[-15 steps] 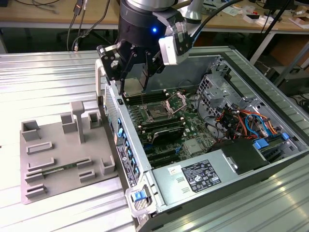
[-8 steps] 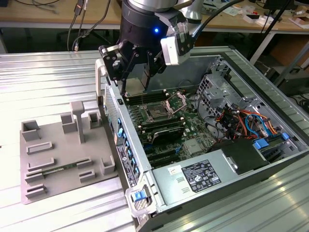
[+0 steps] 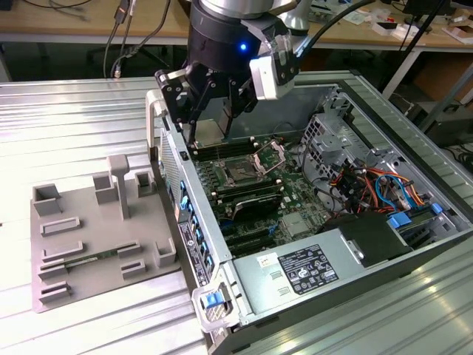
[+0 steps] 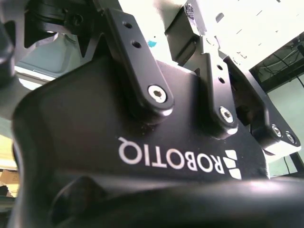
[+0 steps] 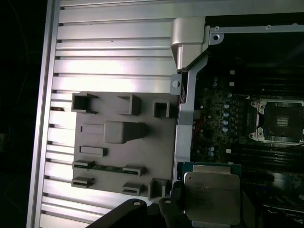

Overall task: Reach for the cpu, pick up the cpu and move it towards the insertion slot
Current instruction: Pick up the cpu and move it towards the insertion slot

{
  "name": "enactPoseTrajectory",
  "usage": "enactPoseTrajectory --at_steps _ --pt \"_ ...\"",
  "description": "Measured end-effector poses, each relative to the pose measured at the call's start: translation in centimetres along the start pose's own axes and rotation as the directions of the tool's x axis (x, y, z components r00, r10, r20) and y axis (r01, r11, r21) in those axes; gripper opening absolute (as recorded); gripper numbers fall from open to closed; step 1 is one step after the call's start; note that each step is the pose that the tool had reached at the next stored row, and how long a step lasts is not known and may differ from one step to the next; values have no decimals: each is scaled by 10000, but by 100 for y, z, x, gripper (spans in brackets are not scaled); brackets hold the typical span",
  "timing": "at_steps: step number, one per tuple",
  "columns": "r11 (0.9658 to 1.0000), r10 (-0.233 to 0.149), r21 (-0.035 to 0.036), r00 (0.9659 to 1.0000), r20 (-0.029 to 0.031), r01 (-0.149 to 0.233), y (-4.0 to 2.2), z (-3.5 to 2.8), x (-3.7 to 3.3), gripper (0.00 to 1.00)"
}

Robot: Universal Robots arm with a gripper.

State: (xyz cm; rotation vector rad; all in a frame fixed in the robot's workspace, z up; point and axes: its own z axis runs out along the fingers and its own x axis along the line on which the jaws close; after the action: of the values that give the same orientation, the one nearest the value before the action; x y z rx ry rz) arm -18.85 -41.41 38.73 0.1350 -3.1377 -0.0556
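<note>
**benchguy:** Looking at the first wrist view, the cpu (image 5: pixel 211 197) is already up off the grey tray (image 5: pixel 95 175) and sits right at the gripper (image 5: pixel 164 209), whose dark fingers (image 5: pixel 176 209) press against one edge of the chip. So I'd call it closed down on the cpu, pinching it by the sides with the silvery top plate facing the camera. In the exterior view the gripper (image 3: pixel 211 122) hangs over the far left corner of the open computer case (image 3: pixel 194 244), just short of the insertion slot (image 3: pixel 244 171).

**solderfan:** And the socket itself?

**benchguy:** Open, by the look of it: metal frame flipped up, dark square bare in the middle of the green board (image 5: pixel 223 118). In the first wrist view the insertion slot (image 5: pixel 282 121) is near the chip but not under it yet.

**solderfan:** How does a part like that handle?

**benchguy:** My guess: light, totally stiff, smooth metal lid so a bit slippery. Edges are the place to grab. The contact side is delicate, and a tilted grip could let it twist or slide out.
</note>
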Motion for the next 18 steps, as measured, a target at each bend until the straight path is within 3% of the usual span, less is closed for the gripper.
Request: enactPoseTrajectory --at_steps 18 --pt "10000 0 29 10000 -3 0 -12 17 -132 55"
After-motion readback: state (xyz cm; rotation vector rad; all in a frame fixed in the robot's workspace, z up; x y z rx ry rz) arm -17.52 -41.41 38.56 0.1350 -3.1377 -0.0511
